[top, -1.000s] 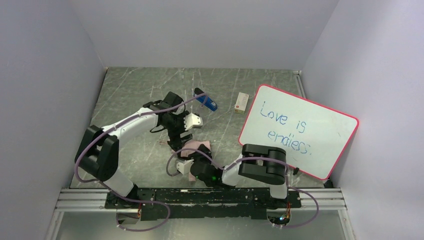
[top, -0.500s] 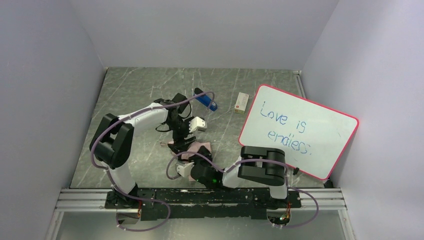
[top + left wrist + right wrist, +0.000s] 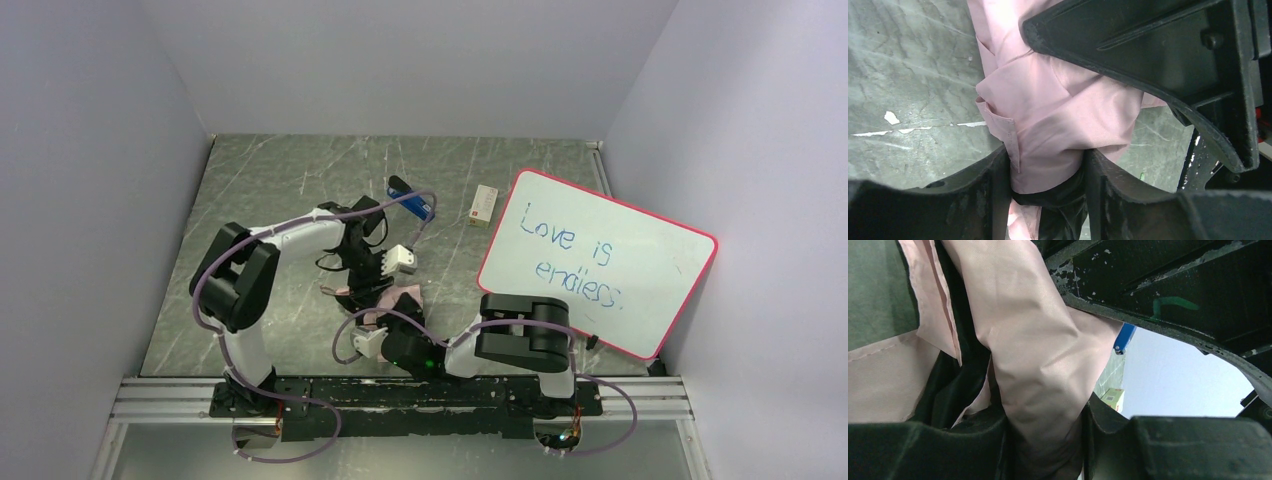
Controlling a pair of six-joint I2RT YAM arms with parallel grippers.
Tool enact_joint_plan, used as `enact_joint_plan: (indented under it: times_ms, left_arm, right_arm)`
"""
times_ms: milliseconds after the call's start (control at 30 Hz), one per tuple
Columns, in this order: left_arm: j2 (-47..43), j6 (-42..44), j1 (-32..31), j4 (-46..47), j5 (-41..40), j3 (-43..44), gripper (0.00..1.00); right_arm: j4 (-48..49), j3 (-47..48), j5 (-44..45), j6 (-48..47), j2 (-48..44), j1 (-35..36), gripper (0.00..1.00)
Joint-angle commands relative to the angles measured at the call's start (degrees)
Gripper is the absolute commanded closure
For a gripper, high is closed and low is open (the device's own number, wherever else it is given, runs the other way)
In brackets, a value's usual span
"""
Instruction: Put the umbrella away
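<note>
The umbrella (image 3: pixel 398 302) is a folded bundle of pale pink fabric with black lining, lying on the table near its front middle, mostly hidden by both arms. My left gripper (image 3: pixel 372 292) comes down on it from behind and is closing on the fabric (image 3: pixel 1048 125), which is between the fingers (image 3: pixel 993 195). My right gripper (image 3: pixel 385 322) reaches in from the front and is shut on another fold of the fabric (image 3: pixel 1033 365). The two grippers sit close together. The handle and strap are hidden.
A blue-and-black stapler (image 3: pixel 410 200) lies behind the left arm. A small white box (image 3: pixel 484 205) lies to its right. A pink-framed whiteboard (image 3: pixel 595 260) with blue writing leans at the right. Grey walls close in the table on three sides.
The left arm has folded in and its gripper has come down and forward onto the umbrella, closing on the fabric. The right gripper has stayed on the umbrella and barely moved.
</note>
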Motion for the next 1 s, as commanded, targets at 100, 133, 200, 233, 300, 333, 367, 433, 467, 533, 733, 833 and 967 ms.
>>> enact_joint_plan:
  times_ms: [100,133,200,233,300,333,367,433,467,533,733,833,967]
  left_arm:
    - [3.1,2.6,-1.2,1.4,-6.5,-6.8,0.75]
    - [3.0,2.2,-1.2,1.9,-6.9,-7.1,0.81]
    - [2.8,1.5,-1.2,3.0,-8.0,-7.9,0.90]
    - [2.7,1.3,-1.2,3.4,-8.3,-8.2,0.94]
    - [2.1,0.9,-1.2,4.3,-8.7,-9.2,0.95]
    - [1.8,0.7,-1.2,4.8,-8.9,-9.6,0.95]
    - [1.6,0.5,-1.2,5.2,-9.0,-10.1,0.95]
    - [1.4,0.2,-1.2,6.0,-9.5,-10.7,0.95]
    - [1.3,0.0,-1.2,6.3,-9.8,-10.9,0.95]
    - [0.9,-0.4,-1.2,7.3,-10.3,-11.4,0.95]
    - [-1.4,-2.1,-1.2,11.1,-12.8,-13.3,0.95]
    - [-2.8,-3.4,-1.2,13.3,-13.9,-14.5,0.95]
    - [-4.7,-4.1,-1.4,16.2,-15.3,-16.6,0.95]
  right_arm:
    - [-10.0,-4.4,-6.6,9.0,3.0,0.4,0.89]
    - [-9.7,-4.5,-6.3,9.2,2.7,0.3,0.87]
    - [-8.9,-5.0,-6.1,9.7,1.6,0.4,0.83]
    - [-8.5,-5.1,-6.1,10.1,0.9,0.4,0.80]
    - [-7.6,-5.4,-5.9,10.5,-0.7,0.4,0.71]
    - [-7.3,-5.6,-5.9,10.9,-1.7,0.4,0.62]
    - [-7.4,-5.6,-5.9,11.4,-2.7,0.3,0.55]
    - [-8.0,-5.6,-5.8,12.5,-5.6,0.5,0.49]
    - [-8.3,-5.7,-5.8,13.4,-7.7,0.6,0.47]
    - [-8.9,-6.3,-5.9,15.5,-12.5,0.8,0.44]
    - [-13.0,-10.3,-8.8,27.4,-34.3,1.0,0.38]
    - [-15.9,-12.8,-10.1,36.1,-45.1,1.0,0.38]
    - [-20.2,-14.9,-9.4,44.7,-54.5,0.5,0.38]
